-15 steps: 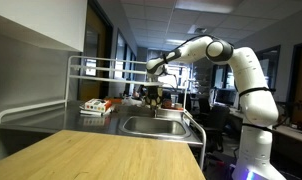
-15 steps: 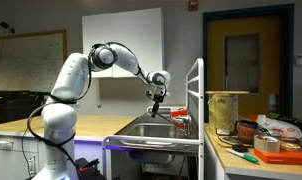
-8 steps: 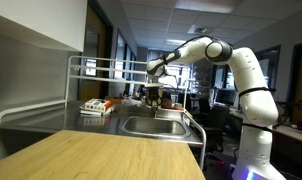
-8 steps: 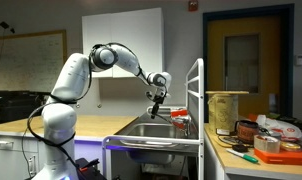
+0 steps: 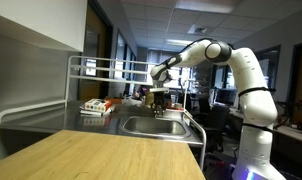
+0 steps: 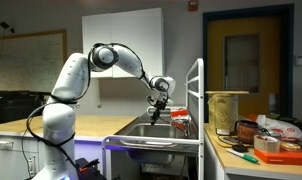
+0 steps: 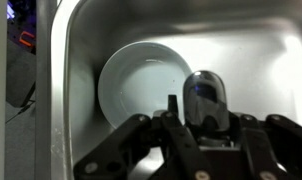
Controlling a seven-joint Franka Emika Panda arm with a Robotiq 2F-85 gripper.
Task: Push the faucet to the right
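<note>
- In an exterior view, the arm (image 5: 206, 50) is reaching out from its base, and the gripper (image 5: 159, 98) is hanging over the far part of the sink (image 5: 141, 133).
- A rack (image 5: 91, 75) of steel rails is standing beside and behind the gripper, and a wooden counter (image 5: 101, 155) is lying well in front of it.
- The faucet is too small to pick out here. It is lost in the dark shapes right at the gripper, and the set of the fingers is not showing either.
- In an exterior view from another place, the arm (image 6: 116, 58) is bending down to the gripper (image 6: 159, 108), which is sitting low, just above the sink (image 6: 151, 131).
- A rack post (image 6: 199, 100) is standing near the gripper. The faucet is showing at the back of the sink, reaching toward the gripper.
- In the wrist view, the gripper (image 7: 189, 118) is coming in from the bottom edge, its dark linkages spreading to both sides.
- The faucet (image 7: 204, 95) is showing as a rounded, shiny metal head directly at the fingertips, with one finger (image 7: 174, 108) lying just beside it.
- The opposite finger is hidden behind the faucet, so I cannot tell whether the gripper is pinching it, pressed together next to it or slightly spread.
- Beyond the gripper, a white bowl (image 7: 141, 80) is lying on the floor of the sink (image 7: 256, 45), partly covered by the finger and the faucet.
</note>
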